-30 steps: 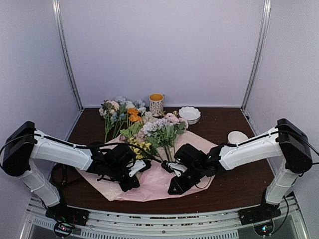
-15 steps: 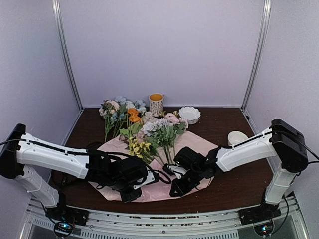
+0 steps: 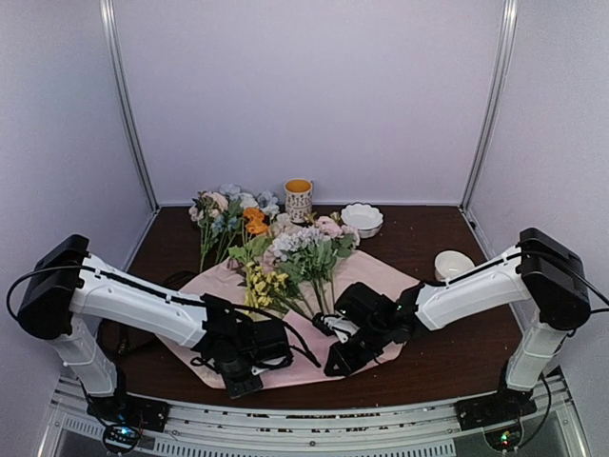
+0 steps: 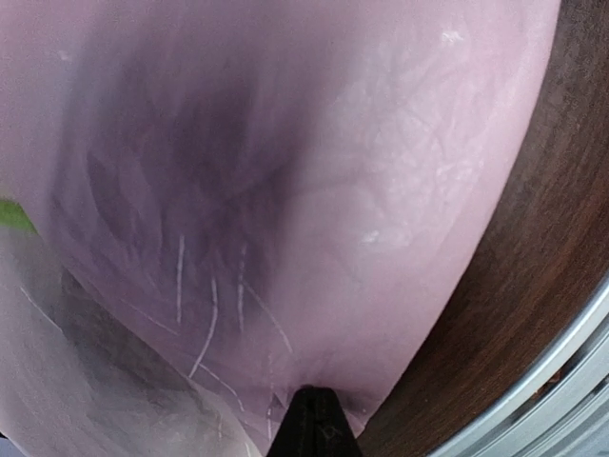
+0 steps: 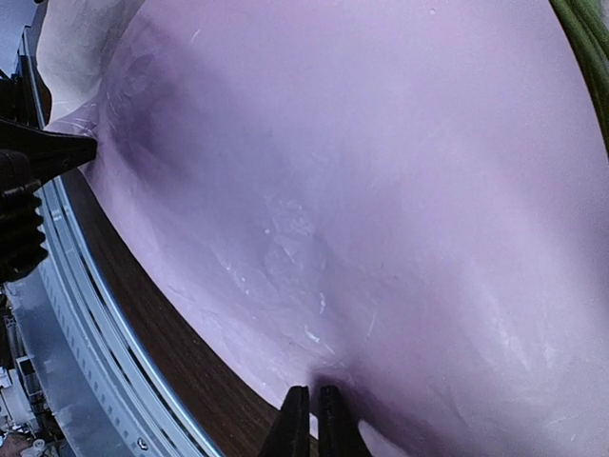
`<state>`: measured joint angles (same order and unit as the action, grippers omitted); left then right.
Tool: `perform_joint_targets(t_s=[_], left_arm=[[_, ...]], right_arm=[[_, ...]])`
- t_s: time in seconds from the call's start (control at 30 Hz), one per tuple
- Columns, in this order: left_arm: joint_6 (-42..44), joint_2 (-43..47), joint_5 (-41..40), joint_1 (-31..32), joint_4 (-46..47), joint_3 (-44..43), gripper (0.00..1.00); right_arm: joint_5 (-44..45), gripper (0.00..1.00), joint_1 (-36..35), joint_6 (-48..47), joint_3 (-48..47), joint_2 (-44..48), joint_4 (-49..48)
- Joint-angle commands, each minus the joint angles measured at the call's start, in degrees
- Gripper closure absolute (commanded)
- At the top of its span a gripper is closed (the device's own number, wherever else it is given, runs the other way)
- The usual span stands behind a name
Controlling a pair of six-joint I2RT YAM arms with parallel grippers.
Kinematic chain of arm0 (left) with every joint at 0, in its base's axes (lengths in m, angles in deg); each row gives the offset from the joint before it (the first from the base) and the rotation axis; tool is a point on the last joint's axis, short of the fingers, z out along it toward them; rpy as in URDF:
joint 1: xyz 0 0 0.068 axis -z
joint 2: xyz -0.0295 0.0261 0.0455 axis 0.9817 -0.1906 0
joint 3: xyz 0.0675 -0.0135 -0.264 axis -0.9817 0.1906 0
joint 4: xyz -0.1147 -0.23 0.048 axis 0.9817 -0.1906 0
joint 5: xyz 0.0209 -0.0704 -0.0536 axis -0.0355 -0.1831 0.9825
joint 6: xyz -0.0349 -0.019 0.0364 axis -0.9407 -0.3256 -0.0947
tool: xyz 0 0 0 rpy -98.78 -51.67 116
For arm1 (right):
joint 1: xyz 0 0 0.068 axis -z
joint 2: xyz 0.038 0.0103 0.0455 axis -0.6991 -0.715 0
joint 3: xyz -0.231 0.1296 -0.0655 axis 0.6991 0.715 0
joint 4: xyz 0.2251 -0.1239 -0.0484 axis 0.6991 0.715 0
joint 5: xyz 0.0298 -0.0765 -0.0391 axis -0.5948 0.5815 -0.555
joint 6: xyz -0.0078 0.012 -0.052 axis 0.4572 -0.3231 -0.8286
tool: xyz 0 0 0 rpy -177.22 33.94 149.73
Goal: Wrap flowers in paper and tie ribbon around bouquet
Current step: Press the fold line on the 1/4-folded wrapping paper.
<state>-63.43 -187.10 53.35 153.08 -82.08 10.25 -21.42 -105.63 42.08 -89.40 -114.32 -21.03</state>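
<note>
The pink paper (image 3: 376,276) lies flat on the dark table with loose flowers (image 3: 304,252) across its far half. A second bunch of flowers (image 3: 224,214) rests behind it at the left. My left gripper (image 3: 240,383) sits at the paper's near edge; in the left wrist view this gripper (image 4: 312,405) is shut on the paper (image 4: 333,171). My right gripper (image 3: 335,367) is a little to its right on the same edge. The right wrist view shows that gripper (image 5: 310,414) pinching the paper (image 5: 381,190). The ribbon is out of view.
A mug with an orange inside (image 3: 299,198) and a white scalloped bowl (image 3: 362,219) stand at the back. A small white bowl (image 3: 453,262) is at the right. The metal rail (image 3: 304,419) runs just beyond the table's near edge.
My left gripper has swung from the paper's left part down to its near edge and stayed shut. The right gripper has stayed at the near edge.
</note>
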Motion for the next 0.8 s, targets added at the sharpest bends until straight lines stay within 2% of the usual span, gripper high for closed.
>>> perform_joint_targets(t_s=[0.0,0.13,0.23,0.4,0.57,0.67,0.77], left_arm=[[-8.40,-0.02,3.70,0.36,-5.34,3.81,0.95],[-15.32,4.26,0.53,0.34,-8.16,6.63,0.95],[-19.17,8.30,0.39,-0.36,-8.32,8.68,0.89],[-23.50,16.20,1.45,-5.97,-8.09,10.63,0.83],[-23.60,27.89,4.01,-18.08,-2.03,12.11,0.63],[-22.93,34.84,5.79,-29.49,2.20,14.36,0.47],[-25.65,38.83,9.92,-40.88,6.14,18.29,0.39]], right_arm=[[2.78,0.95,-0.10,0.29,2.09,0.19,1.98],[2.77,0.95,-0.11,0.45,2.61,0.21,1.72],[2.85,0.95,-0.11,0.55,2.74,0.05,1.86],[3.05,0.95,-0.10,0.47,2.60,0.16,2.17],[3.37,0.95,-0.09,0.38,2.22,0.43,2.49],[3.59,0.95,-0.12,0.29,2.00,0.51,2.78],[3.63,0.95,-0.14,0.05,1.68,0.49,3.16]])
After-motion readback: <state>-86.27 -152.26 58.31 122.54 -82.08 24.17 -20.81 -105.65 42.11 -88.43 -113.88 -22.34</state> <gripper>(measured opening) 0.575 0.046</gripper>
